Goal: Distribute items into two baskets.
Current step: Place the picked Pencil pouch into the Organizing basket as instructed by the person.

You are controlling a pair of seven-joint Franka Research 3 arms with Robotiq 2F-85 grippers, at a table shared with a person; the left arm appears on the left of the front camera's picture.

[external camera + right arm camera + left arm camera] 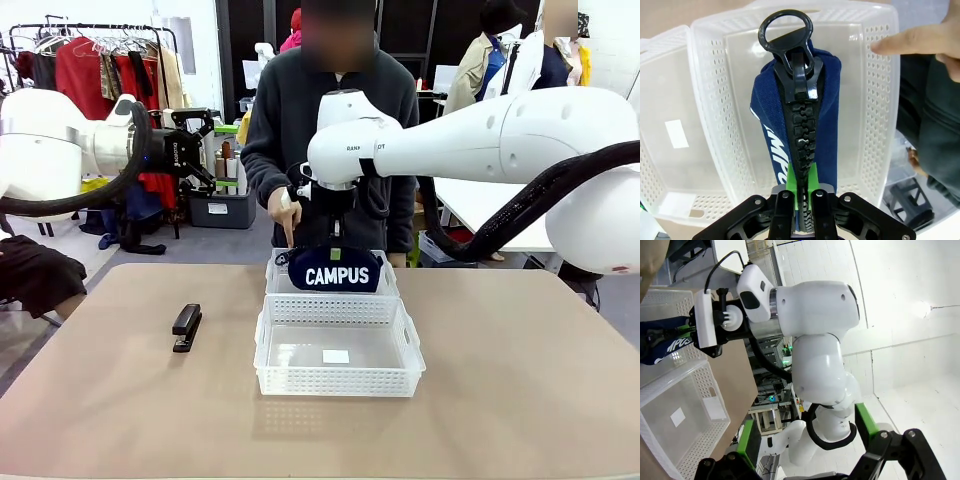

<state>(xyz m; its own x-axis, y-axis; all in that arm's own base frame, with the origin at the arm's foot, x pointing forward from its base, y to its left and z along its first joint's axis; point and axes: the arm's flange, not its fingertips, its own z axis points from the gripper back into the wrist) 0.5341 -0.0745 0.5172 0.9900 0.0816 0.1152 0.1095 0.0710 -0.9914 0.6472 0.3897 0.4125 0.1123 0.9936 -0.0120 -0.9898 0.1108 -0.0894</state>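
Note:
My right gripper (335,222) is shut on the zip edge of the navy "CAMPUS" pouch (335,271), which hangs over the far basket (272,272). In the right wrist view the gripper (802,192) pinches the pouch (825,120) above that basket (880,100). The near basket (337,372) holds only a white sticker. A black stapler (186,327) lies on the table to the left. My left gripper (205,150) is raised at the far left, open and holding nothing. Its own view shows the gripper (807,450), the pouch (660,342) and the near basket (680,415).
A person stands at the far side, one hand (285,212) with a finger (905,42) pointing down at the far basket's rim beside the pouch. The tan table (520,380) has free room to the right and in front of the baskets.

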